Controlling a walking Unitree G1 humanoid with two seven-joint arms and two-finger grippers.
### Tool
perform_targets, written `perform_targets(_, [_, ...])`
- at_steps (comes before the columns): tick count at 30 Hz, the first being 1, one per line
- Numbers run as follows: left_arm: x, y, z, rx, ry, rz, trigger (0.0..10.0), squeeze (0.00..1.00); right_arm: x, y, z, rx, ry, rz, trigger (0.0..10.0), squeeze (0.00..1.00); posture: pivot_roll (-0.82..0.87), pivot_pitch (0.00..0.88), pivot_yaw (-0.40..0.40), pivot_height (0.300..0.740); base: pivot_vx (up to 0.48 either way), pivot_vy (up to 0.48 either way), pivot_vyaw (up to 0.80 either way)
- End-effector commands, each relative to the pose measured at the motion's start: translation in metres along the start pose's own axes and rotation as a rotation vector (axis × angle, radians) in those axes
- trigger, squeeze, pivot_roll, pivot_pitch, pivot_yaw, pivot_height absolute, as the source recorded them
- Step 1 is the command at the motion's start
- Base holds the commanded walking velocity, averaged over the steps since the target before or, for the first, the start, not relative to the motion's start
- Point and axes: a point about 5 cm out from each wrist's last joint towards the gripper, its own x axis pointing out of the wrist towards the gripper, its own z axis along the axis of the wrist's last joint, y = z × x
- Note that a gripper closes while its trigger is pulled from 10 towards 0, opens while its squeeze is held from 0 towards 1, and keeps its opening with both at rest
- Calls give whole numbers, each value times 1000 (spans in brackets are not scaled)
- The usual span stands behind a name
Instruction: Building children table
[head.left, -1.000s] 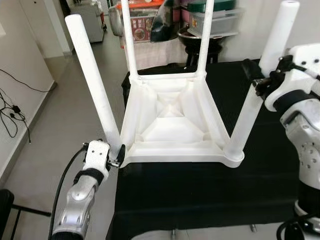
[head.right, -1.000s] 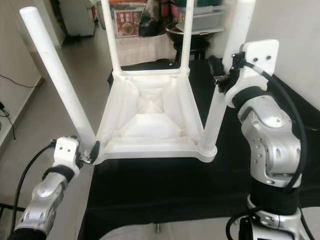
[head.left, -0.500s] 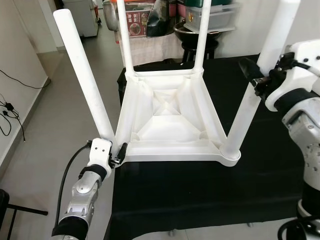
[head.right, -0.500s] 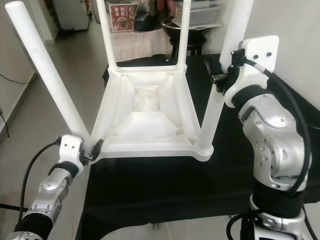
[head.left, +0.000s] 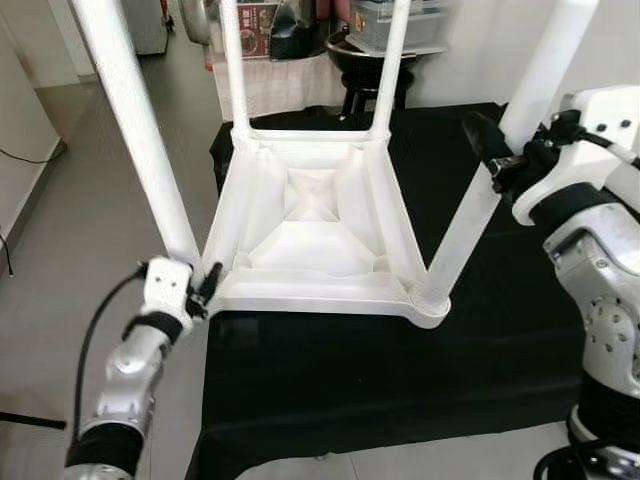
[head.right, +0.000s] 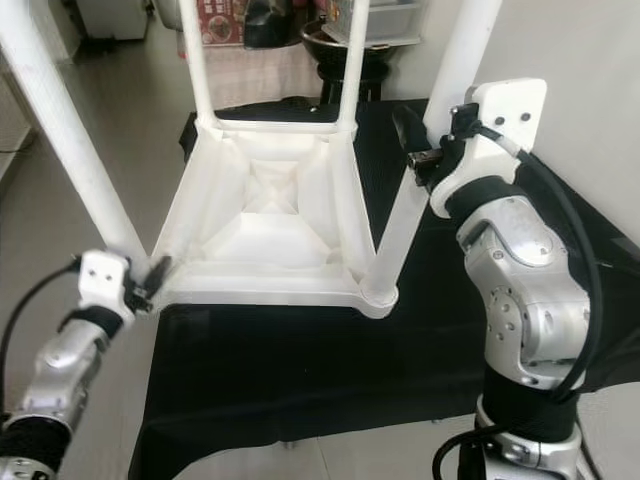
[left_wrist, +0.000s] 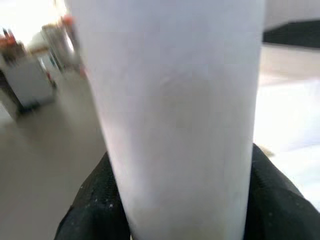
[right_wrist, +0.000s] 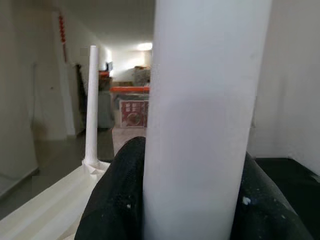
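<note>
Left gripper (head.left: 205, 290) clasps the base of the near left leg (head.left: 135, 125) of the white table (head.left: 315, 235), which lies upside down on the black cloth (head.left: 380, 380), its near left corner past the cloth edge. Right gripper (head.left: 497, 160) is closed around the near right leg (head.left: 490, 175), halfway up. If either arm pulls sideways, a leg could slip from its socket, or the table could slide off.

The upside-down table (head.left: 320, 235) is smooth white plastic, lying on a soft black cloth (head.left: 400, 370), and the robot's arms (head.right: 525, 300) are shiny metal.
</note>
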Motion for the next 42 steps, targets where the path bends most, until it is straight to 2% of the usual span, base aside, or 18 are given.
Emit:
perform_targets(1, [38, 65, 135, 158, -397, 70, 0, 0, -7, -29, -86, 108, 339, -249, 0, 0, -120, 65, 65, 740, 0, 0, 0])
perform_targets(2, [46, 69, 165, 193, -459, 38, 0, 0, -7, -27, -98, 157, 363, -276, 0, 0, -120, 65, 65, 740, 0, 0, 0])
perform_targets(3, [46, 69, 165, 193, -459, 38, 0, 0, -7, -27, -98, 157, 363, -276, 0, 0, -120, 65, 65, 740, 0, 0, 0])
perform_targets(4, [58, 69, 201, 226, -528, -19, 0, 0, -7, -24, -111, 209, 392, -306, 0, 0, -104, 58, 82, 740, 0, 0, 0])
perform_targets(6, [58, 69, 201, 226, -528, -19, 0, 0, -7, -24, -111, 209, 392, -306, 0, 0, -104, 58, 82, 740, 0, 0, 0])
perform_targets(9, [86, 48, 290, 276, -681, -174, 0, 0, -10, -5, -150, 278, 497, -357, 0, 0, -71, 33, 158, 740, 0, 0, 0])
perform_targets(13, [101, 12, 341, 236, -748, -325, 0, 0, -24, 14, -191, 320, 620, -437, 0, 0, -81, 31, 202, 740, 0, 0, 0])
perform_targets(16, [110, -17, 352, 193, -751, -428, 0, 0, -36, 25, -218, 326, 708, -487, 2784, 0, -90, 32, 220, 740, 0, 0, 0])
perform_targets(17, [110, -17, 352, 193, -751, -428, 0, 0, -36, 25, -218, 326, 708, -487, 2784, 0, -90, 32, 220, 740, 0, 0, 0])
perform_targets(18, [115, -35, 349, 162, -732, -496, 10000, 0, -45, 29, -236, 319, 776, -536, 8000, 0, -95, 30, 236, 740, 0, 0, 0])
perform_targets(19, [118, -46, 346, 143, -718, -539, 10000, 0, -51, 33, -247, 312, 820, -567, 8000, 0, -95, 30, 240, 740, 0, 0, 0])
perform_targets(20, [122, -59, 342, 83, -697, -597, 10000, 1000, -58, 34, -259, 316, 865, -609, 10000, 0, -97, 29, 244, 740, 0, 0, 0])
perform_targets(26, [128, -81, 335, -10, -662, -693, 10000, 1000, -60, 35, -270, 325, 867, -658, 10000, 0, -90, 26, 250, 740, 0, 0, 0])
perform_targets(27, [127, -86, 333, -14, -666, -725, 10000, 478, -60, 34, -270, 328, 856, -676, 10000, 0, -88, 24, 250, 740, 0, 0, 0])
perform_targets(29, [126, -91, 332, -14, -673, -759, 10000, 478, -60, 32, -270, 334, 848, -699, 10000, 0, -87, 23, 250, 740, 0, 0, 0])
perform_targets(30, [124, -90, 333, -42, -680, -773, 10000, 0, -60, 28, -270, 324, 836, -728, 10000, 1000, -85, 22, 248, 740, 0, 0, 0])
perform_targets(38, [114, -84, 333, -82, -715, -843, 10000, 0, -55, -1, -255, 216, 703, -909, 10000, 1000, -75, 15, 228, 740, 0, 0, 0])
perform_targets(42, [111, -80, 329, -103, -716, -874, 10000, 0, -45, -20, -239, -7, 608, -941, 10000, 1000, -70, 14, 214, 740, 0, 0, 0])
